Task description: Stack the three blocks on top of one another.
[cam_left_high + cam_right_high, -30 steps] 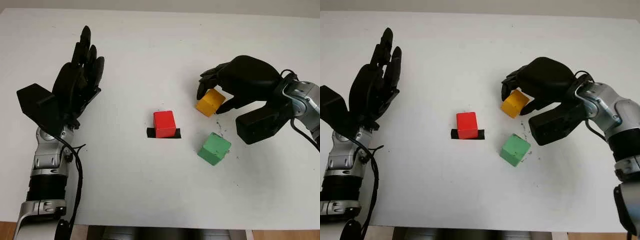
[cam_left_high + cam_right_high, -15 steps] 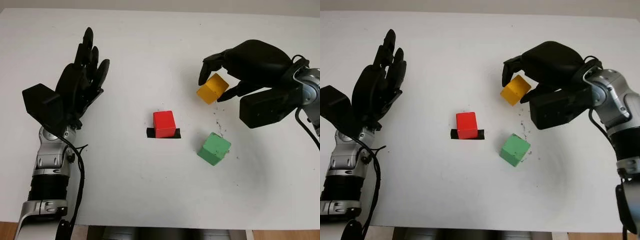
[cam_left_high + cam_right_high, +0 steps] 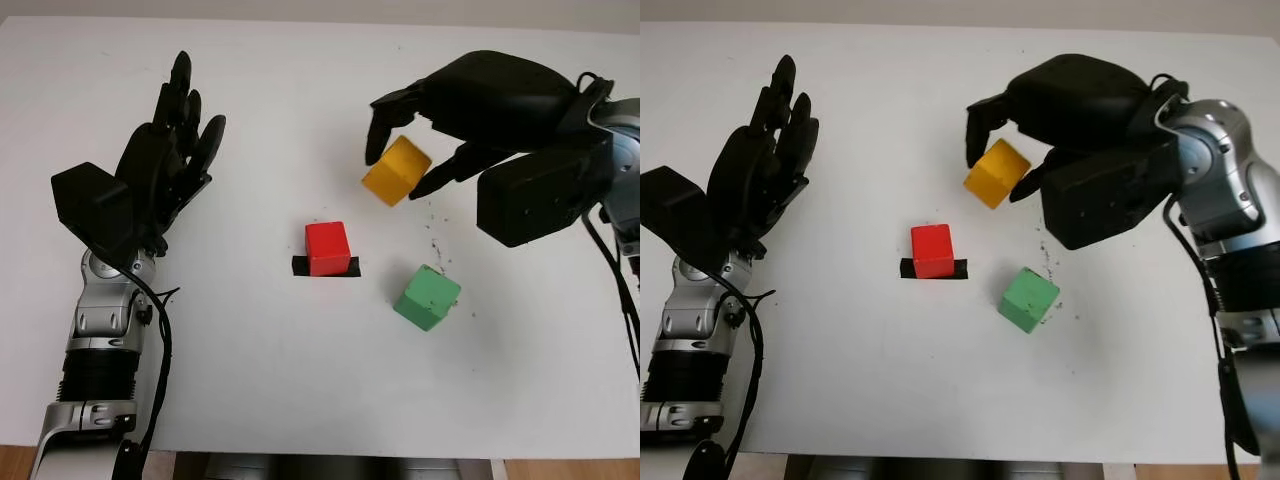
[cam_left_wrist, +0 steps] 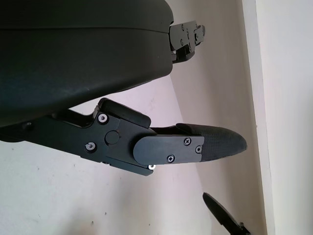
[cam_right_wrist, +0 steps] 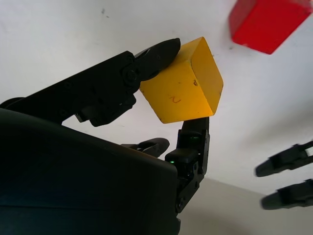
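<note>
Pinching the yellow cube block (image 3: pixel 397 170) clear of the white desk (image 3: pixel 300 390), the right hand (image 3: pixel 470 95) hung beyond the red cube block (image 3: pixel 328 247), toward the far right corner. The green cube block (image 3: pixel 428 297) sat near the red one, and the left hand (image 3: pixel 160 170) was open near the left edge.

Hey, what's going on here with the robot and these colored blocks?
The robot is stacking blocks. Its right hand pinches the yellow block and holds it tilted in the air above the white table, up and to the right of the red block. The red block sits on a strip of black tape near the table's middle, with the green block lying apart to its right. Nothing is stacked yet. The left hand is open, raised over the table's left side.
</note>
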You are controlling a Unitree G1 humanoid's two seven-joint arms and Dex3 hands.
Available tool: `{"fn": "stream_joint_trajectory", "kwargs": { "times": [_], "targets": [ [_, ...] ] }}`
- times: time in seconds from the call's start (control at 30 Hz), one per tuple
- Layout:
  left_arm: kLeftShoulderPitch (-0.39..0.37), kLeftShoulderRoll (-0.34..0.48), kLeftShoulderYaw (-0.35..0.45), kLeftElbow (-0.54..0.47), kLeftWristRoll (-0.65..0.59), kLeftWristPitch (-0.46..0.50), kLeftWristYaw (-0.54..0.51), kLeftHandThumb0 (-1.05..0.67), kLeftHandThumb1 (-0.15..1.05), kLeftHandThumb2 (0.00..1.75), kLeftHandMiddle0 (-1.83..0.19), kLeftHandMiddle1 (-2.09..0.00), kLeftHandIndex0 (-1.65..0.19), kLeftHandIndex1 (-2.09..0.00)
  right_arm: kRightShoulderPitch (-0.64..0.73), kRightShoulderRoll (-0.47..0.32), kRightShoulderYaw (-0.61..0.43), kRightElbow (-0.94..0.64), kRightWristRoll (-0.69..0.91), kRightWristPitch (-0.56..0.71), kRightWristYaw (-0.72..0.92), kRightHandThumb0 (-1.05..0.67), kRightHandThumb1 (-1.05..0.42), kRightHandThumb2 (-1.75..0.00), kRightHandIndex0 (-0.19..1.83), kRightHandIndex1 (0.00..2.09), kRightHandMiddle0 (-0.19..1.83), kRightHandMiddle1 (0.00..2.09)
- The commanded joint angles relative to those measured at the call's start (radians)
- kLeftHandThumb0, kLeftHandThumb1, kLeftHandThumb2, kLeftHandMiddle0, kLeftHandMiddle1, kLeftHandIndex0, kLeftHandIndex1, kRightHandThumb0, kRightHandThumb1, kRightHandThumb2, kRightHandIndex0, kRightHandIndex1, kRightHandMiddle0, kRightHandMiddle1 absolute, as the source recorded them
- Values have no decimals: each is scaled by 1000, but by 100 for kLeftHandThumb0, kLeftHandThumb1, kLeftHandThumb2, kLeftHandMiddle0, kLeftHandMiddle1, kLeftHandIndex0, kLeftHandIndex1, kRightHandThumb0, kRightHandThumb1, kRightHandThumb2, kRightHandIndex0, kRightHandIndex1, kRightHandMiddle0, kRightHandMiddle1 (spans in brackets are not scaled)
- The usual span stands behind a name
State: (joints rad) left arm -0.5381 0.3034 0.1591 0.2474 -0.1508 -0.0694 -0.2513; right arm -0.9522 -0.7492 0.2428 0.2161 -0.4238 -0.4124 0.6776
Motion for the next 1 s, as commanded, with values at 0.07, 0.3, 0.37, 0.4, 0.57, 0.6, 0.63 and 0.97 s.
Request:
{"fn": "stream_joint_trajectory", "kwargs": {
  "times": [0.07, 0.3, 0.37, 0.4, 0.57, 0.6, 0.63, 0.97],
  "targets": [
    [9, -9, -2, -10, -2, -10, -2, -81, 105, 58, 19, -5, 19, -3, -59, 40, 20, -23, 20, 8, 48, -35, -92, -6, 44, 4, 50, 129],
    [9, -18, -9, -4, 7, -14, 2, -84, 105, 58, 19, -3, 19, 0, -84, 98, 49, 5, 29, 38, 117, -35, -91, -5, 43, 4, 48, 135],
    [6, -21, -10, 1, 9, -18, 3, -84, 105, 57, 19, -2, 19, 0, -85, 114, 51, 11, 41, 70, 140, -35, -91, -5, 42, 4, 46, 136],
    [5, -22, -10, 3, 11, -18, 6, -83, 105, 57, 19, -2, 19, 0, -84, 121, 51, 11, 46, 92, 151, -35, -91, -5, 42, 4, 44, 137],
    [2, -37, -7, 5, 10, -16, 19, -82, 105, 52, 19, -4, 19, -1, -63, 155, 50, -39, 26, 269, 172, -34, -95, -6, 41, 4, 37, 146],
    [1, -40, -6, 7, 10, -17, 22, -82, 105, 51, 18, -5, 19, -2, -55, 161, 51, -62, 15, 320, 173, -34, -96, -6, 40, 4, 36, 147],
    [0, -43, -4, 11, 9, -17, 23, -83, 105, 50, 18, -5, 18, -2, -47, 165, 53, -85, 2, 364, 172, -34, -96, -6, 39, 3, 35, 151],
    [-6, -54, -8, 45, 15, -66, 24, -82, 105, 41, 16, -6, 17, -5, 12, 192, 57, -284, -51, 700, 207, -33, -99, -6, 32, 1, 20, 167]
  ]
}}
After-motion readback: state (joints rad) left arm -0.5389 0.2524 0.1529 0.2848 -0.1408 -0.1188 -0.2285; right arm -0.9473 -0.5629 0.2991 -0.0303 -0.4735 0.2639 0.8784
